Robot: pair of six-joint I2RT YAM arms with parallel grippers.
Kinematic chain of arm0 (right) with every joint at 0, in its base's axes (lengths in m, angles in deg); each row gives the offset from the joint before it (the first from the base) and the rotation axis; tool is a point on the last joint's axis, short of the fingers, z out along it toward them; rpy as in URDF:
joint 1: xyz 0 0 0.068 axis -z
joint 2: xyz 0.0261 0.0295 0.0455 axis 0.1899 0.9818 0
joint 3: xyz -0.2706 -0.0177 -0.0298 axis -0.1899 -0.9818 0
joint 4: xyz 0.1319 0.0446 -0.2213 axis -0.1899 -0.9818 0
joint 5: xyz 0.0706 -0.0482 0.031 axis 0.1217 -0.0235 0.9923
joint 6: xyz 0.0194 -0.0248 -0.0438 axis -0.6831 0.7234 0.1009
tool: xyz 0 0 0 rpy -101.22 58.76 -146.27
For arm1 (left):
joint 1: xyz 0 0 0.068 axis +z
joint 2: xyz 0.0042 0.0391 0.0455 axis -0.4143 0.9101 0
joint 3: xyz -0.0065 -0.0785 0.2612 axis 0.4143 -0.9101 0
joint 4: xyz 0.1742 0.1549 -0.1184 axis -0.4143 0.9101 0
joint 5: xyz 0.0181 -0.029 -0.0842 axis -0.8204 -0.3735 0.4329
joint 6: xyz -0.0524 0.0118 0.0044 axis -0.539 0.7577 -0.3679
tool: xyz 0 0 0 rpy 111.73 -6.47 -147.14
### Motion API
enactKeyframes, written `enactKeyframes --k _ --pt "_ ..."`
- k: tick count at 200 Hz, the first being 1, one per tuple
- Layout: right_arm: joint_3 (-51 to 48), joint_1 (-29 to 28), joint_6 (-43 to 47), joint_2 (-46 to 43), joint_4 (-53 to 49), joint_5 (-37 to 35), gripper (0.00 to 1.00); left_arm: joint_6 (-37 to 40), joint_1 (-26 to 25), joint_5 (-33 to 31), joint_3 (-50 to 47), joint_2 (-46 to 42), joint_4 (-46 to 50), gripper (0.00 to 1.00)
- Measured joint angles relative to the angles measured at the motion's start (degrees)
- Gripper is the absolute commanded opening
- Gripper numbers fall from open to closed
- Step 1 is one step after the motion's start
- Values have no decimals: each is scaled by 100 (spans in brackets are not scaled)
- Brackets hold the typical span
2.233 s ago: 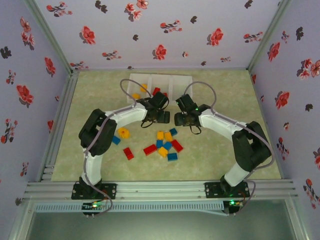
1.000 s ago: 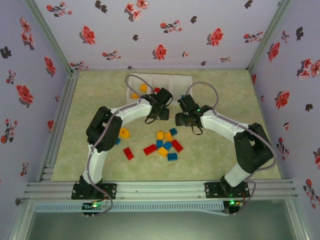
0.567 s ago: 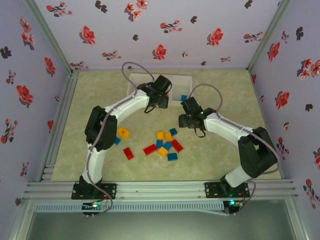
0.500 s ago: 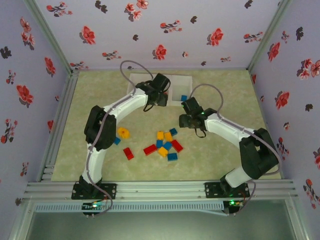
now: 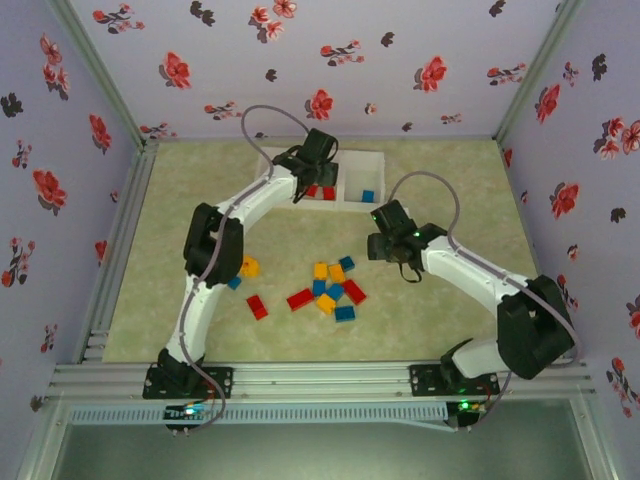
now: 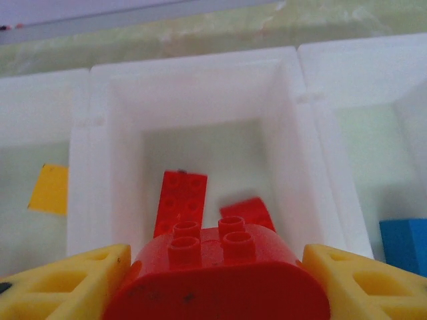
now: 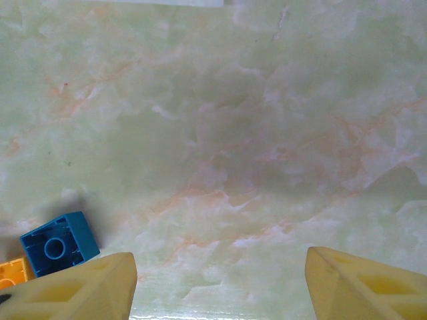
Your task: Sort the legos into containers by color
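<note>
the left arm (image 5: 250, 205) reaches long and almost straight to a row of three white bins (image 5: 385, 158) at the far side of the table (image 5: 460, 190), the left gripper (image 6: 215, 263) poised over the middle bin (image 6: 193, 70). its yellow fingers (image 6: 67, 287) pinch a red arched brick (image 6: 217, 297), studs on its rounded top, held above that bin's near wall. inside the middle bin lie a long red brick (image 6: 180, 200) flat on the floor and a smaller red brick (image 6: 248, 212) just beside it to the right. the bin to its left holds a yellow brick (image 6: 48, 189); the bin to its right holds a blue brick (image 6: 405, 243). the right arm (image 5: 470, 270) is bent at the elbow, the right gripper (image 7: 220, 297) over bare table on the near side of the bins, its tips spread with nothing between them. a second blue brick (image 7: 59, 243), hollow side up, lies near one tip, touching an orange brick (image 7: 12, 275). a loose scatter of red, yellow and blue bricks (image 5: 330, 285) lies on the table well to the near side of the bins, apart from them.
</note>
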Motion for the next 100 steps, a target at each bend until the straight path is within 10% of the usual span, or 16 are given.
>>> enactKeyframes --k 100 --pt "-146 0 2 -476 -354 -214 69 352 203 11 1292 933 -175 60"
